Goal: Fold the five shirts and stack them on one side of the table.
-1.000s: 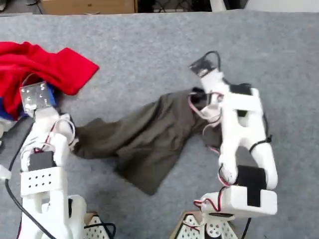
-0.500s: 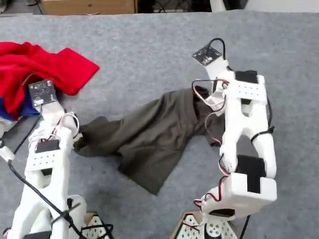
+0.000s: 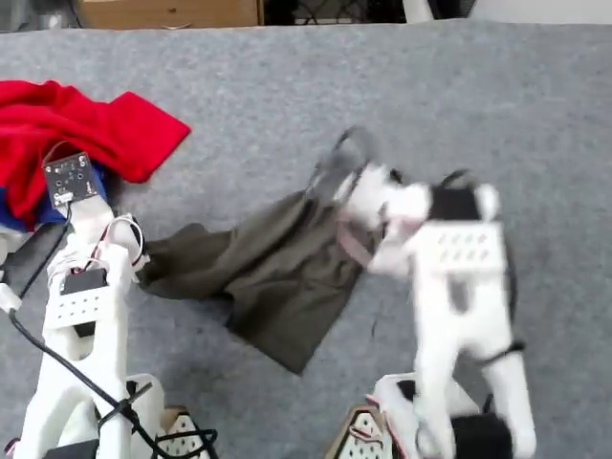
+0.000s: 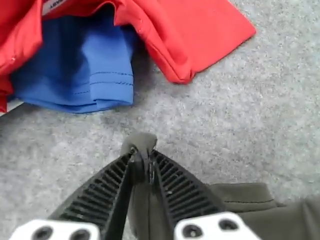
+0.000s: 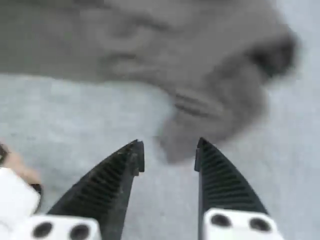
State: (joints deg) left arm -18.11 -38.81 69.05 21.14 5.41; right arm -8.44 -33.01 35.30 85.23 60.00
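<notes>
High view: the olive shirt [image 3: 277, 277] lies crumpled and stretched across the middle of the grey table [image 3: 497, 96]. The left arm [image 3: 81, 296] stands at its left end. The right arm [image 3: 454, 258] is over its right end. The red shirt [image 3: 86, 129] lies bunched at the table's far left, with an edge of the blue shirt [image 3: 10, 212] showing under it.

Left wrist view: the left gripper [image 4: 142, 156] has its fingers pressed together on a raised fold of the olive shirt [image 4: 260, 212]. The red shirt [image 4: 200, 30] and the blue shirt [image 4: 80, 65] lie beyond it, red over blue.

Right wrist view: the right gripper [image 5: 167, 149] has its fingers spread and holds nothing. It is above bare table [image 5: 65, 120], just beside the edge of the olive shirt [image 5: 175, 55].
</notes>
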